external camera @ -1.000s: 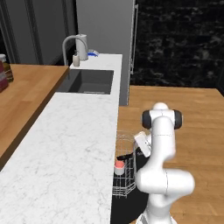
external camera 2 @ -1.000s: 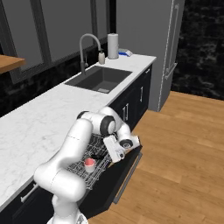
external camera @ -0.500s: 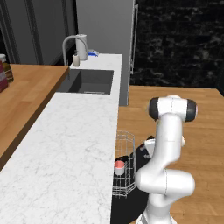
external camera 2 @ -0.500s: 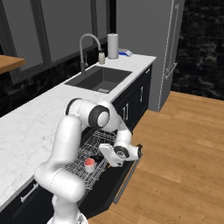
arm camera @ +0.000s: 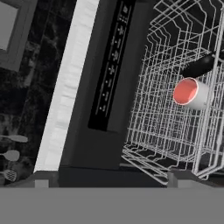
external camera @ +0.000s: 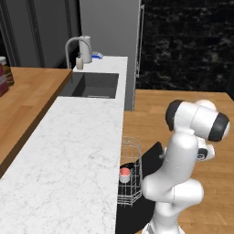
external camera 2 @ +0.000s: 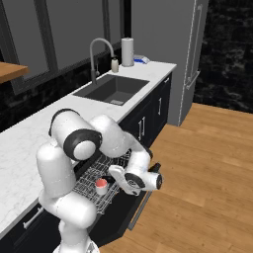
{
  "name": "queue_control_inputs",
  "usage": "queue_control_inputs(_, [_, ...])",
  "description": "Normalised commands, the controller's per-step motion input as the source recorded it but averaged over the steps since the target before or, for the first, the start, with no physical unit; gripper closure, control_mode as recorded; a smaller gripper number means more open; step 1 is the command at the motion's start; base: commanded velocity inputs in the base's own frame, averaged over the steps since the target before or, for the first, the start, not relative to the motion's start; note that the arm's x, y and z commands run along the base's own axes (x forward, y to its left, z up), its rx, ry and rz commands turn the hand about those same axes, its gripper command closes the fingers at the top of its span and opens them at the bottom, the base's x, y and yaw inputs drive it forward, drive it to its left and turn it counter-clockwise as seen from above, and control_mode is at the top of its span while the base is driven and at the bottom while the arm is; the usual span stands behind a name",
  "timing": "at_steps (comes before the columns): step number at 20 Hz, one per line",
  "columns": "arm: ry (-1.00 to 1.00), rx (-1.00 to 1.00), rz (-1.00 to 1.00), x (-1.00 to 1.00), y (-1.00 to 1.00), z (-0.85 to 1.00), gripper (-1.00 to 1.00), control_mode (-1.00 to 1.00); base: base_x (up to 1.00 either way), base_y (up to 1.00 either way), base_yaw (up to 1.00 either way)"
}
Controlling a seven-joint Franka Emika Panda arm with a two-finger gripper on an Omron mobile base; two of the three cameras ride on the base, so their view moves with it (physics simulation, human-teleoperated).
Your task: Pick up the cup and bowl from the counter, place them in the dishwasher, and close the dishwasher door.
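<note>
The cup (external camera: 124, 174) (external camera 2: 101, 186) (arm camera: 189, 93), white with a red inside, lies in the dishwasher's pulled-out white wire rack (external camera: 130, 151) (arm camera: 175, 127). The black bowl (arm camera: 199, 66) rests in the rack just past it. The dishwasher door (external camera: 153, 157) (external camera 2: 141, 205) (arm camera: 109, 87) hangs open, a flat dark panel under the rack. My gripper (external camera 2: 126, 181) (arm camera: 111, 179) is at the door's outer edge, aimed along the panel toward the rack. Its fingertips (arm camera: 37, 179) stand wide apart, open, with nothing between them. The white marble counter (external camera: 68, 155) (external camera 2: 29, 133) is above.
A dark sink (external camera: 93, 85) with a curved faucet (external camera: 73, 48) lies farther along the counter, with a paper towel roll (external camera 2: 127, 52) behind it. A tall grey fridge (external camera 2: 173, 49) stands at the far end. Wooden floor (external camera 2: 207, 163) spreads in front of the door.
The arm has swung down from above the rack to the door's outer edge, and the jaws have spread a little wider. The cup has stayed in the rack.
</note>
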Motion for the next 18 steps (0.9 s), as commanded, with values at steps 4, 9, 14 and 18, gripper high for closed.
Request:
queue_control_inputs(4, [-0.26, 0.3, 0.0, -0.37, -0.63, -0.08, -1.0, -1.0, 0.0, 0.0, 0.0])
queue_control_inputs(9, [-0.08, 0.27, 0.0, -0.06, -0.94, -0.06, -1.0, -1.0, 0.0, 0.0, 0.0])
queue_control_inputs(14, [0.0, 0.17, 0.02, 0.0, -0.81, -0.21, -1.0, -1.0, 0.0, 0.0, 0.0])
queue_control_inputs(18, [0.0, 0.21, 0.05, 0.0, -0.64, -0.61, -1.0, -1.0, 0.0, 0.0, 0.0])
